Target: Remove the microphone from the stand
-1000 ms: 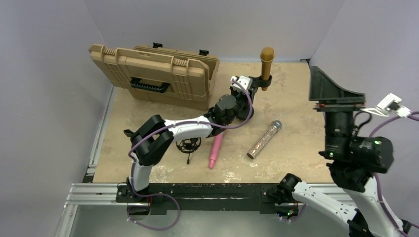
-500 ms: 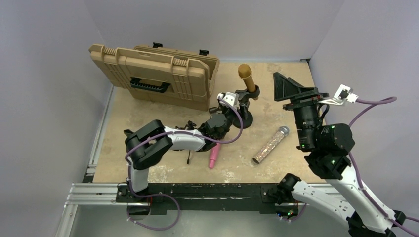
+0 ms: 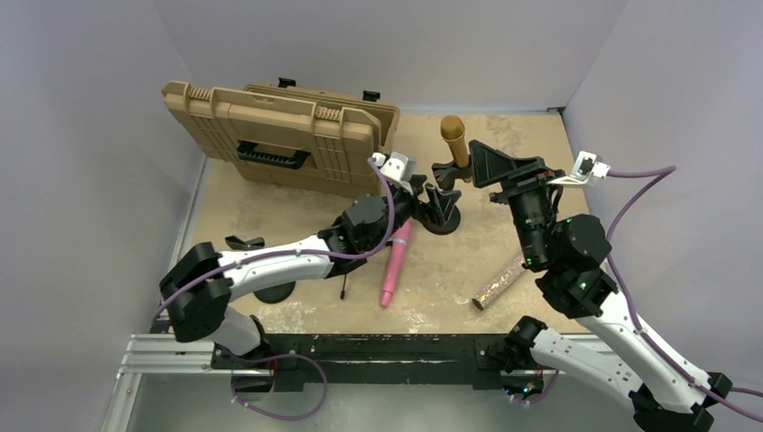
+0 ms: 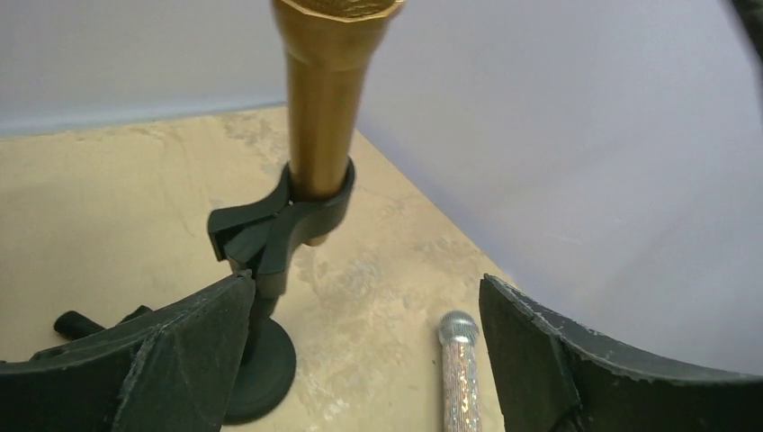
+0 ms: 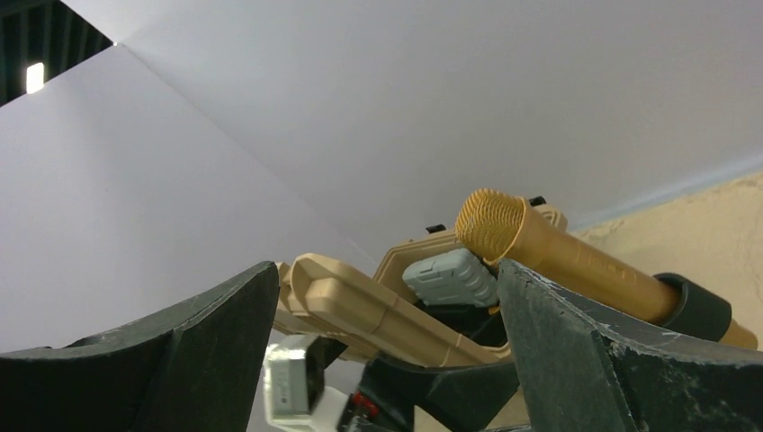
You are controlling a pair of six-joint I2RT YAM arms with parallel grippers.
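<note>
Microphone (image 3: 454, 142) beside right arm's jaws (spread wide)

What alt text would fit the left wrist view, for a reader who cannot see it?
A gold microphone stands upright in the black clip of a small stand on a beige table. The left claw is open in the foreground, one dark finger at each lower corner, and a silver glitter microphone lies between them.
</note>
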